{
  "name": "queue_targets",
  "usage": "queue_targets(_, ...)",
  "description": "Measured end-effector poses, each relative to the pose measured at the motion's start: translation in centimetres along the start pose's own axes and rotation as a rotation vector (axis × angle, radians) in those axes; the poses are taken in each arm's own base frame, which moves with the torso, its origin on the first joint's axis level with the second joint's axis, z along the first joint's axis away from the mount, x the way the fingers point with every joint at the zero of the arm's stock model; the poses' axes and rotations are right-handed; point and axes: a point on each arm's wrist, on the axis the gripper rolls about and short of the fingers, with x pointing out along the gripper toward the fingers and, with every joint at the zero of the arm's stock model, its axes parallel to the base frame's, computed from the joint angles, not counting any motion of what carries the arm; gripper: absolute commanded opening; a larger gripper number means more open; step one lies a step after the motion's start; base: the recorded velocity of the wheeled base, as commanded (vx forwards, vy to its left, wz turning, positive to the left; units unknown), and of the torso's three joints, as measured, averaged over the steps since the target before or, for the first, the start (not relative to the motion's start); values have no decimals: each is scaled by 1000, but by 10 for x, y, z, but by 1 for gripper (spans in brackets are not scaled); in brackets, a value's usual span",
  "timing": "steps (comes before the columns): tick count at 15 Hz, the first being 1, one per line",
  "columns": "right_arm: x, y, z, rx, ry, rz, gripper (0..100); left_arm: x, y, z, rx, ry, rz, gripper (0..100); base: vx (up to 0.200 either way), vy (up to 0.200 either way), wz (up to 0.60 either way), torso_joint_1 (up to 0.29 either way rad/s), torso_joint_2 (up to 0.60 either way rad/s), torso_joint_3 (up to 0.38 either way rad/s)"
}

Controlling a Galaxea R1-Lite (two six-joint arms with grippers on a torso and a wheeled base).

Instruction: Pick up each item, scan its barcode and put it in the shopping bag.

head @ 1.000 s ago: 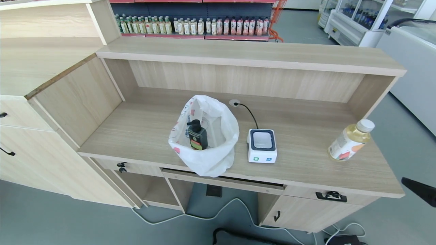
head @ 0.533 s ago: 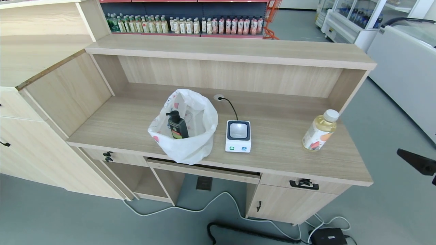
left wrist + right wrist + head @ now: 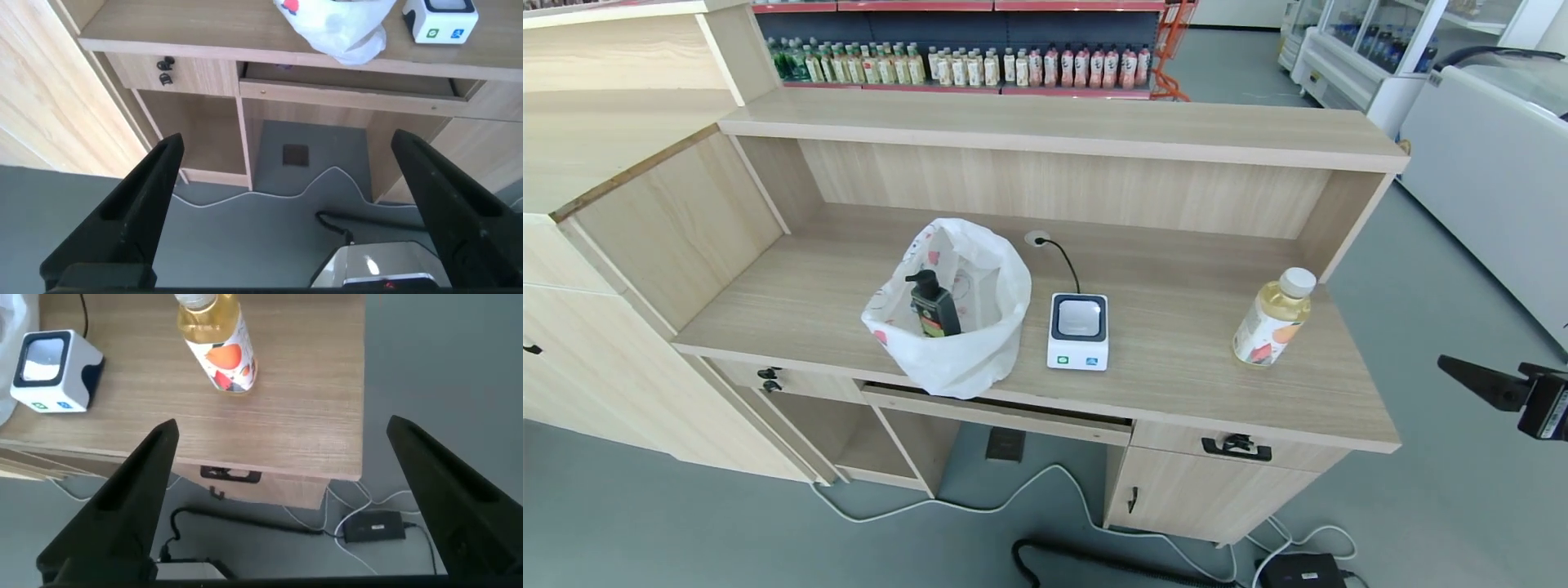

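L gripper (image 3: pixel 286 139): fingers (image 3: pixel 131 220) spread wide apart, nothing btwn them. It hangs over the floor just in front of the table (image 3: pixel 1176 384), higher than its front edge, near the open cubby under the L side. R gripper (image 3: pixel 278 429): fingers (image 3: pixel 122 506) also wide apart and empty. It sits off the table's front R corner, slightly above the top, w/ the drink bottle (image 3: pixel 1272 318) lying ahead of the gap.

Floor under the table: white cable (image 3: pixel 980 506), black cable and a black power brick (image 3: pixel 1307 569). Table front has a black drawer handle (image 3: pixel 1236 446) on the R side.

On the table, front edge, L of centre: white plastic shopping bag (image 3: pixel 964 359), mouth open, belly hanging a bit over the edge. Dark pump bottle (image 3: pixel 934 309) stands inside it, pump head up. Just beside the bag on its R: white scanner (image 3: pixel 1078 331), window facing up, apart from the bag by a thin gap. Its black cord (image 3: pixel 1063 261) runs back to a round grommet (image 3: pixel 1036 238) near the back wall.

Drink bottle: yellowish liquid, white cap, printed label, upright near the table's R end, well apart from the scanner.

Behind: raised wooden ledge (image 3: pixel 1062 126). Farther off, a store shelf w/ rows of bottles (image 3: pixel 964 65), and white freezers (image 3: pixel 1486 163) on the R.
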Motion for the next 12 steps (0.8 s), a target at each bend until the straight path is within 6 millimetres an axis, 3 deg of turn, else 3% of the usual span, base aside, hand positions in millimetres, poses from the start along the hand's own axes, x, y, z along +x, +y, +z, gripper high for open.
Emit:
queue_targets(3,5,-3,-4,9,21,-2,100,0,0,0,0,0,0,100,200,0,0,18,12,4)
queue_targets(12,4,0,-18,27,70,13,100,0,0,0,-2,0,1,100,0,0,0,0,0,0)
